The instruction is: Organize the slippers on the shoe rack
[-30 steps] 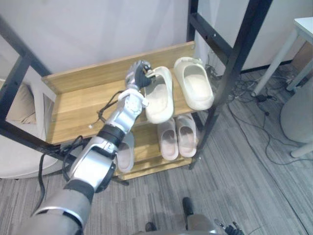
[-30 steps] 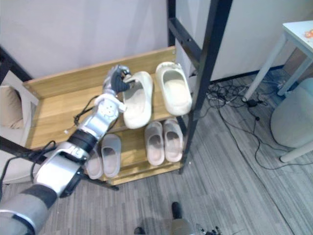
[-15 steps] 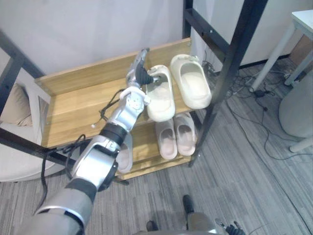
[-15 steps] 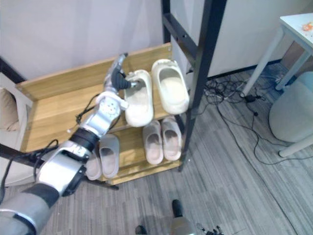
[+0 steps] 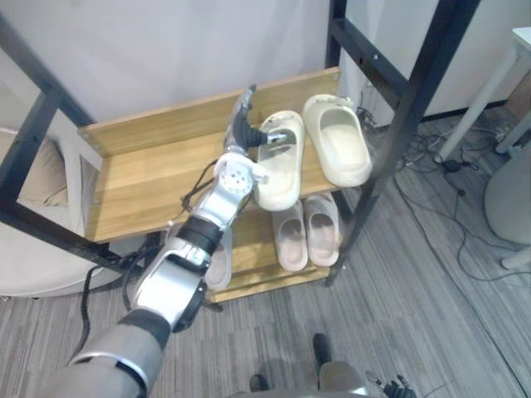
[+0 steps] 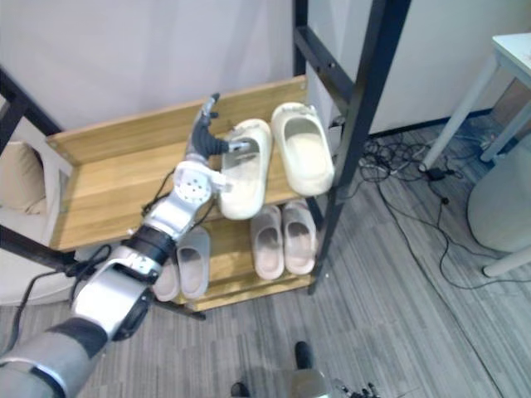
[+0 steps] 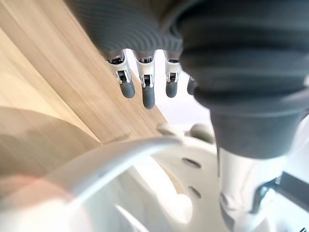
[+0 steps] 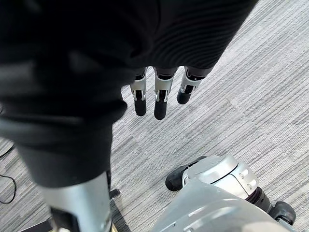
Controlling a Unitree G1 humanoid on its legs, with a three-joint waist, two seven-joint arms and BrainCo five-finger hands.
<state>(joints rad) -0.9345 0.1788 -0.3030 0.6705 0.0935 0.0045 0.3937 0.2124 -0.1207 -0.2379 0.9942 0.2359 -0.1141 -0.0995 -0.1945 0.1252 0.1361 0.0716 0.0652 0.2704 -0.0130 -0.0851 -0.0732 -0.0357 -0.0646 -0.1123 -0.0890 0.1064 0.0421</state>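
**Slipper handling: light moulded foam, best taken at the strap**

Two cream slippers are seen side by side at the right end of the upper shelf (image 5: 149,170) of the shoe rack (image 5: 397,124). Their toes are turned to the far wall and their heels lie at the near edge. The left hand (image 5: 242,128) is held against the far left side of the left cream slipper (image 5: 280,170). Its fingers are straight and close together, pointed at the wall, and its thumb is stretched rightward over the foot opening. Nothing is pinched, and whether the thumb rests on the strap cannot be told. The right cream slipper (image 5: 342,153) is left untouched just beside the first. The right hand (image 8: 160,104) is hung slack over the floor (image 8: 251,72), with its fingers loose.

On the lower shelf a pair of pale pink slippers (image 5: 290,240) is lined up at the right, and grey slippers (image 6: 192,264) are partly hidden to their left.

The cream slipper is judged to be light, thick and springy. It should hold its shape, yield a little under a pinch, and be in no way fragile. Its matt surface is likely to give fair grip, though it may be slid easily over the smooth wood by a sideways push. The perforated strap over the toe is judged the best hold, with the thumb beneath and the fingers on top. The thick side wall of the sole is the second choice.
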